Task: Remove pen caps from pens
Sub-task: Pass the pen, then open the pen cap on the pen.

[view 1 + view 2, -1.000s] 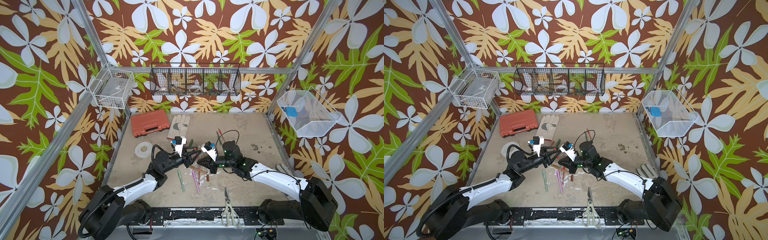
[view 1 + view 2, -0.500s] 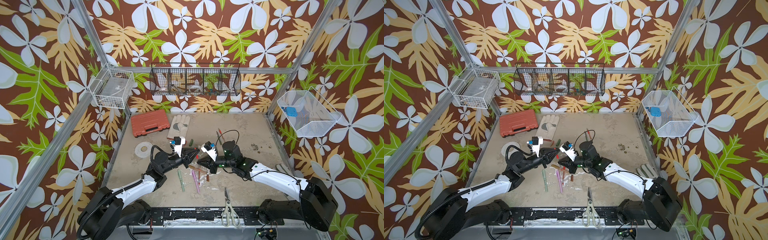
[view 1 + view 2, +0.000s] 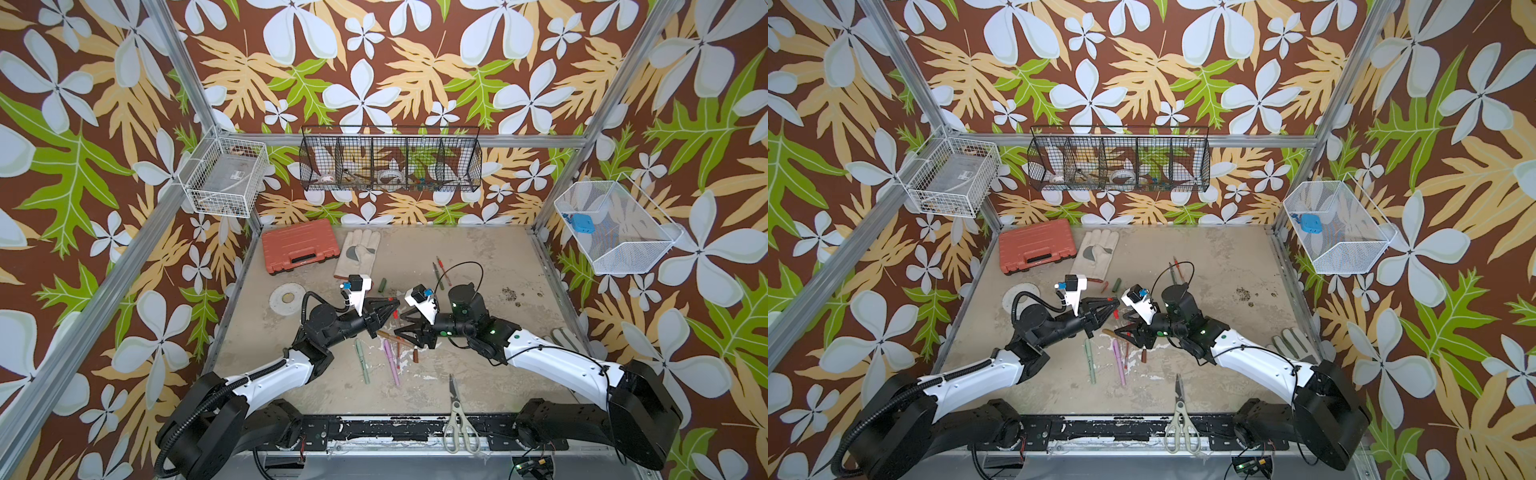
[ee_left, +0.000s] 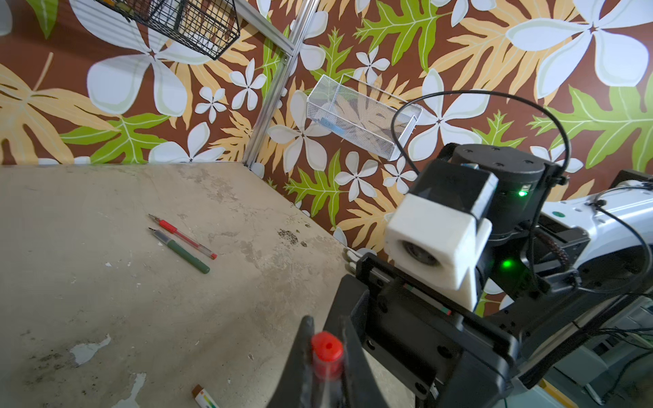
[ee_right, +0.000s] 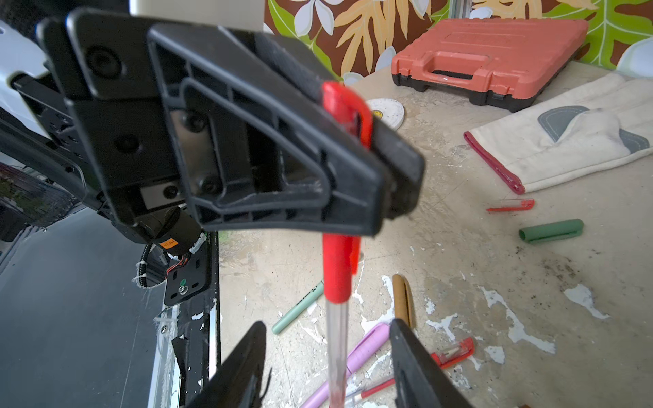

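Obs: the left gripper (image 4: 325, 335) is clamped tight across the red cap (image 5: 339, 268) of a red-and-clear pen (image 5: 335, 349). It holds the pen in the air above the table (image 5: 459, 247), over the loose pens lying there. The right gripper (image 5: 328, 325) is partly spread, one finger on each side of the clear barrel, and neither pad touches it as far as I can see. The pen therefore appears to hang from its cap alone. Risk 1: if the cap fits loosely, the barrel slides out and drops uncontrolled onto the pink pen (image 5: 360, 349) and the pale green pen (image 5: 300, 311) below, and it may roll. Risk 2: if the right jaws close off-centre, they push the thin barrel sideways and lever it against the cap instead of gripping it. The clear plastic looks slick, so a pull along the axis may slip. Risk 3: the left jaws' pinch could bind the cap onto the barrel and stiffen the pull. Risk 4: the two grippers sit very near each other, so a skewed pull could knock their fingers together.
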{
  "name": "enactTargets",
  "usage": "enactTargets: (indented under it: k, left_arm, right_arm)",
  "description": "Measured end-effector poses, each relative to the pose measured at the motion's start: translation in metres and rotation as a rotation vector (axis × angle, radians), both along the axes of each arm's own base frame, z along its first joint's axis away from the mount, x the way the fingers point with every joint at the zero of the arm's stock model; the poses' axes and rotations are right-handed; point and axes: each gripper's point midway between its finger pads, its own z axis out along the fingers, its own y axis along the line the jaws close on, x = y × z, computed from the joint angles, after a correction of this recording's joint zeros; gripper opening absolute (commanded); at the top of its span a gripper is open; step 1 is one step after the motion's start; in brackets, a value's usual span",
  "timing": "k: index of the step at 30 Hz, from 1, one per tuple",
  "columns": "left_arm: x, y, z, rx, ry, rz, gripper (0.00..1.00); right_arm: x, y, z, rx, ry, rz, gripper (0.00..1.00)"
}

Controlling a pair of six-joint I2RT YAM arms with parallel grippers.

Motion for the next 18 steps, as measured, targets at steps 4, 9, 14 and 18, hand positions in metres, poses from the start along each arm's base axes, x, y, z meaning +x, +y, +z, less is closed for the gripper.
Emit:
enactTargets:
  k: [4, 9, 14, 18]
  left_arm:
    - [-0.0047, -0.0018, 0.0029, -0.019, 0.002, -0.026, 0.0]
    - [-0.0083, -0.0054, 0.0008, -0.022, 0.013, -0.054, 0.0]
    - [-0.0086, -0.0064, 0.0006, -0.028, 0.02, -0.06, 0.0]
    - [-0.008, -0.0062, 0.0013, -0.031, 0.017, -0.056, 0.0]
  right_arm:
    - [0.0024, 0.0024, -0.0031, -0.001, 0.003, 0.001, 0.4]
    - [0.0049, 0.0056, -0.0064, -0.005, 0.016, 0.004, 0.32]
    - [0.0027, 0.0076, -0.0044, 0.008, 0.017, 0.023, 0.15]
    - [-0.0003, 0.009, -0.0029, 0.017, 0.02, 0.04, 0.0]
